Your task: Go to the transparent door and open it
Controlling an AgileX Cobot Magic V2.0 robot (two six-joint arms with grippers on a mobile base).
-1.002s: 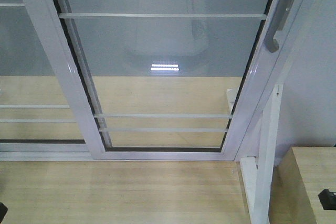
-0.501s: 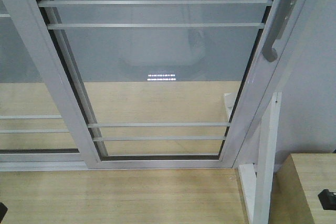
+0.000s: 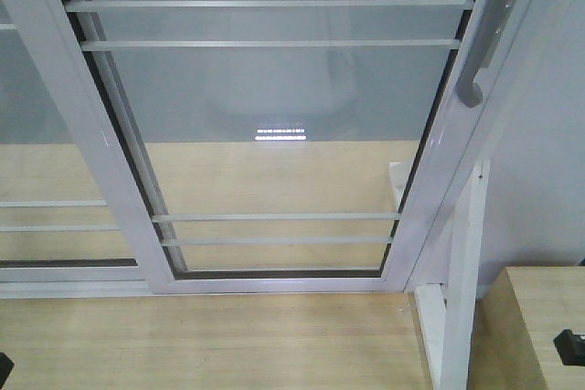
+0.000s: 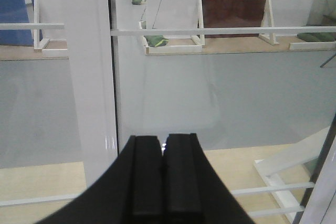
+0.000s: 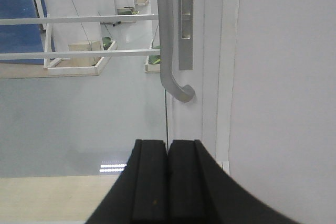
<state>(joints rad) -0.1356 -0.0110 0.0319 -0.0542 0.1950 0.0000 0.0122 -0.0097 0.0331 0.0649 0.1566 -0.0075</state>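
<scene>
Rolling in has stopped: the transparent door [image 3: 274,116] sits closer than a second ago but unchanged over the last half second, filling mid-frame, shut, its grey handle [image 3: 473,89] at upper right, so I judge reaching comes next. My right gripper [image 5: 168,182] aims below that handle, fingers pressed together and empty; my left gripper [image 4: 163,182], likewise closed, faces the glass.

left hand [image 4: 163,182] closed, right hand [image 5: 168,182] closed

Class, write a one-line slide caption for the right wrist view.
Shut right gripper faces the transparent door's curved grey handle, not yet touching it.
</scene>
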